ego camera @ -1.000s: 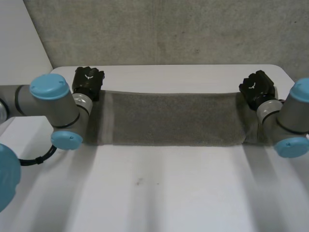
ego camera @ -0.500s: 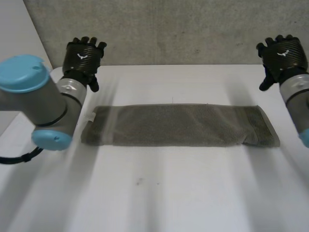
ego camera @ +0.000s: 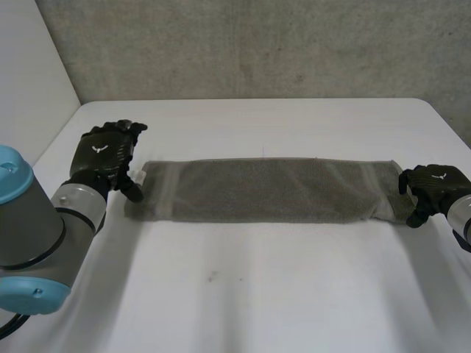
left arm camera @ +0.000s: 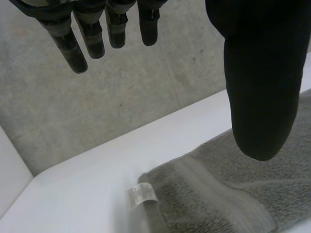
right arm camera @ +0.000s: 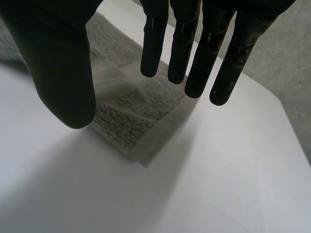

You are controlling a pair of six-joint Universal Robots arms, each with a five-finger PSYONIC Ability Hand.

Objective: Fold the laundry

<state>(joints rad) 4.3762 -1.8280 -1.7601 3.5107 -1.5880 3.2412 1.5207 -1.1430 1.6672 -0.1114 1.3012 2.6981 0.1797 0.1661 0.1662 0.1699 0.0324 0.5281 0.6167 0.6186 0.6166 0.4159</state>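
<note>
**Head view.** A grey towel lies flat on the white tabletop as a long narrow strip running from side to side. Its thick near edge suggests it is already doubled lengthways. The left hand is at the strip's left end, just beside a small white label that sticks out of the far corner there. The right hand is at the right end, by the near corner. Having one hand at each short end suits the next fold, I judge: the strip can be shortened by carrying one end over to the other. From here I cannot tell whether either hand touches the cloth.

**Left wrist view.** The fingers are straight and held well away from the thumb, with nothing between them. Beyond the palm lie the towel's end, with its woven band, and the label on bare tabletop. The hand looks poised over that end, spread wide enough to take the cloth's edge.

**Right wrist view.** Here too the fingers are straight, the thumb is set wide apart, and nothing is held. The towel's corner lies in line with the gap between them, and its stacked layers show at the edge. That placement looks chosen for a pinch. Any grip there would need to catch every layer, or the fold would split open when lifted.
</note>
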